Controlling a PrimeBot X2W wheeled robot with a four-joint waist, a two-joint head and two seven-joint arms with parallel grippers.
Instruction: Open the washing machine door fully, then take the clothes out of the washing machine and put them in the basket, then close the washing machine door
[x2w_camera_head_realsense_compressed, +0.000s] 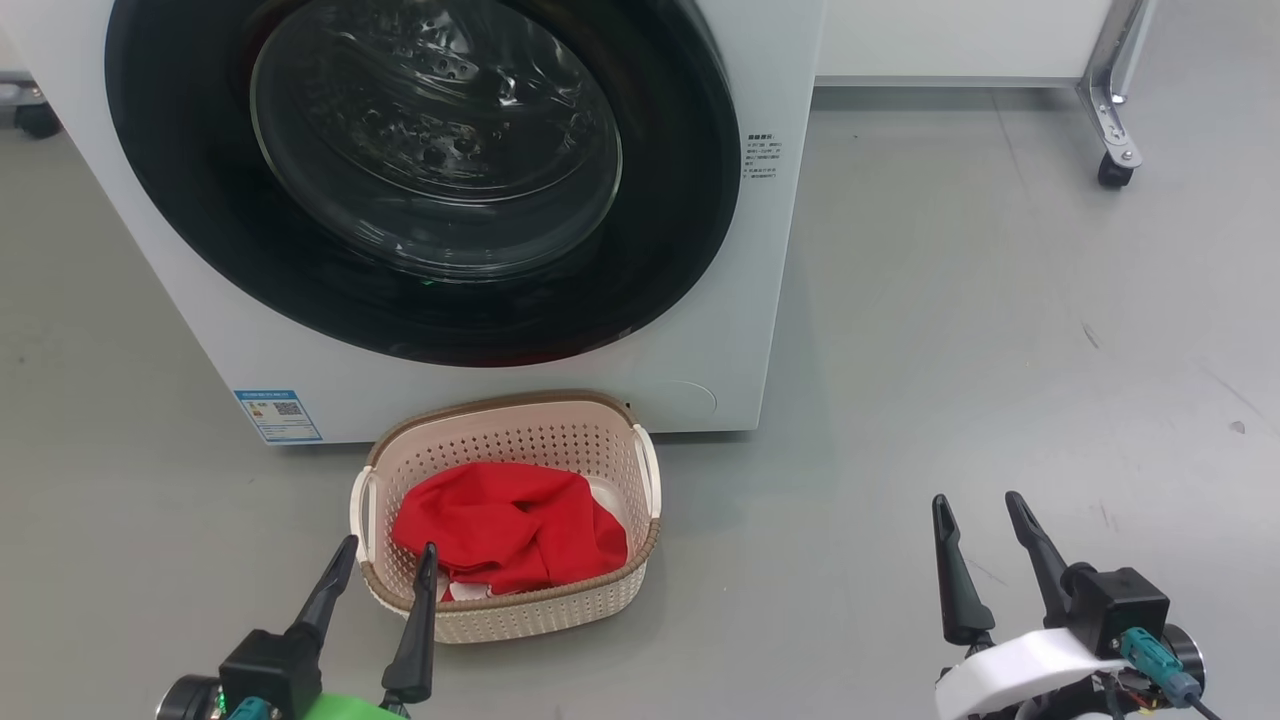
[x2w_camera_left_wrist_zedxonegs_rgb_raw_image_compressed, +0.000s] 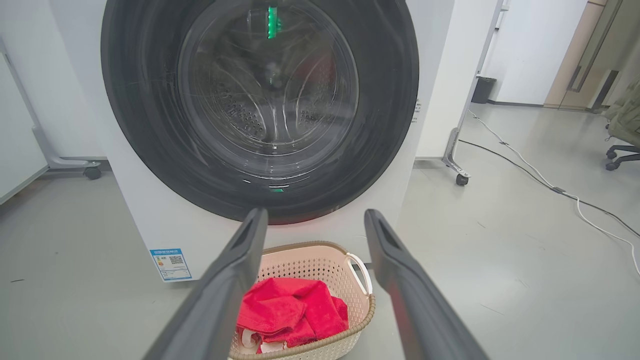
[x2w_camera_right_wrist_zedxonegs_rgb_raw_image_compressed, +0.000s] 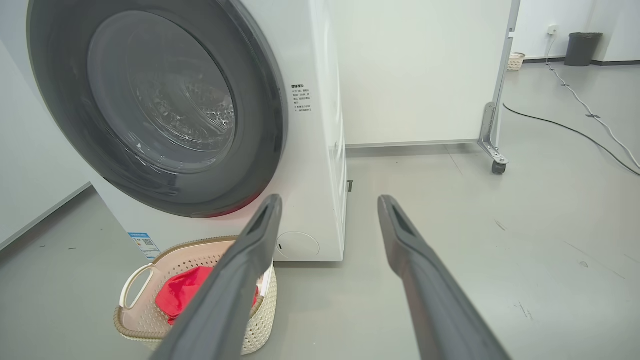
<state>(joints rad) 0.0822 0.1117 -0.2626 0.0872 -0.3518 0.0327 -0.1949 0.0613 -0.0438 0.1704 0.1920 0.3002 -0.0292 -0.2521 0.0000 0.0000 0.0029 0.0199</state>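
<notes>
Presently on the grey floor (x2w_camera_head_realsense_compressed: 950, 350), item by item.

1. The washing machine (x2w_camera_head_realsense_compressed: 770, 300): a white front-loader standing upright. It has a blue label sticker (x2w_camera_head_realsense_compressed: 278, 415) at its lower left corner and small printed text to the right of the door.
2. The washing machine door (x2w_camera_head_realsense_compressed: 665, 200): round, with a wide glossy black rim and a clear glass bowl at centre. It lies flush against the machine's front, shut, and the perforated metal drum shows through the glass.
3. The basket (x2w_camera_head_realsense_compressed: 560, 610): cream with perforated sides, a brown rim and white side handles. It stands on the floor just before the machine's foot, below the door.
4. The clothes (x2w_camera_head_realsense_compressed: 510, 535): red fabric with a little white at the edges, heaped inside the basket.
5. The left gripper (x2w_camera_head_realsense_compressed: 390, 545): low left in the head view, fingers spread wide with nothing between them. Its tips are at the basket's near edge; contact cannot be told.
6. The right gripper (x2w_camera_head_realsense_compressed: 977, 498): low right, fingers likewise parted and empty. It is over bare floor, well apart from the basket.
7. Surroundings: a metal leg with a caster (x2w_camera_head_realsense_compressed: 1112, 130) is behind the machine. A cable (x2w_camera_left_wrist_zedxonegs_rgb_raw_image_compressed: 550, 187) trails across the floor, and a dark bin (x2w_camera_left_wrist_zedxonegs_rgb_raw_image_compressed: 484, 90) stands by the far wall.
</notes>
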